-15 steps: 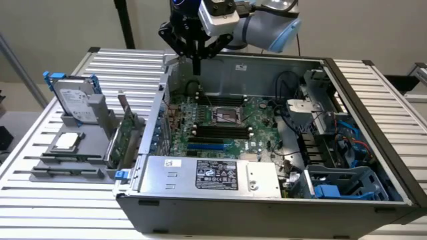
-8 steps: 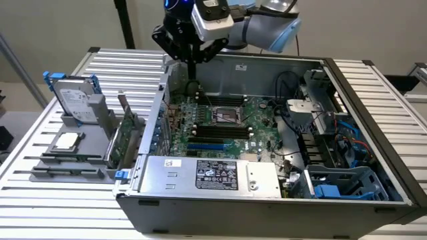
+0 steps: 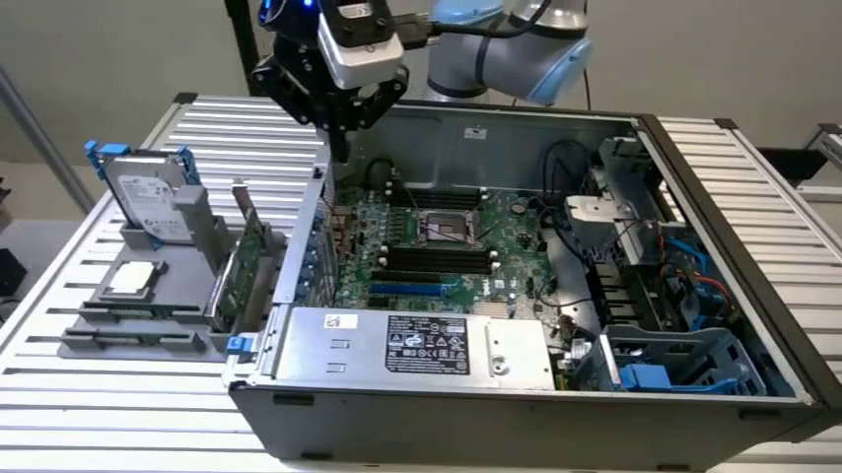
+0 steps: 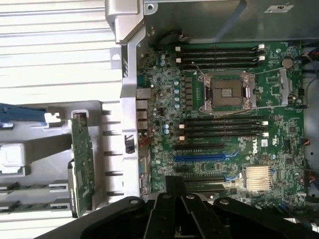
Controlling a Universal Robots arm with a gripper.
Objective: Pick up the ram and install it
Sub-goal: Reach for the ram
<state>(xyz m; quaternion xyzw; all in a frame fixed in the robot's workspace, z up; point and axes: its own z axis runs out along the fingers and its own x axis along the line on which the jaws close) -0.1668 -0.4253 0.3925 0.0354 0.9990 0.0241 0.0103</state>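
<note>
Ram point(image 3: 138, 313) point(image 4: 35, 187) sits outside the computer case point(image 3: 553, 404), on edge in the low slots of a gray holder point(image 3: 79, 345) that stands just beside the case's side wall toward the exterior view's left. It shows as thin green strips, apparently more than one stick, so the pick-up has not been made.

By the look of it the stick is light and rigid but fragile. It is a bare board with small chips on its faces and a contact edge that should not be rubbed or twisted. My judgement is that the safest hold is across the two flat faces near the middle of the upper long edge, squarely, so the stick neither tips nor bends.

In the same holder, nearer the case, a taller expansion card point(image 3: 250, 266) point(image 4: 82, 164) stands upright. A hard drive point(image 3: 145, 197) leans farther along, away from the case's front.

Inside the case, the black memory slots point(image 3: 428, 258) point(image 4: 222, 127) lie empty on the motherboard just beside the CPU socket point(image 3: 445, 229).

The gripper point(image 3: 341, 138) point(image 4: 175, 185) hangs above the case's rear corner on the holder side, well apart from the ram. Its jaws look drawn together with nothing green between them.
</note>
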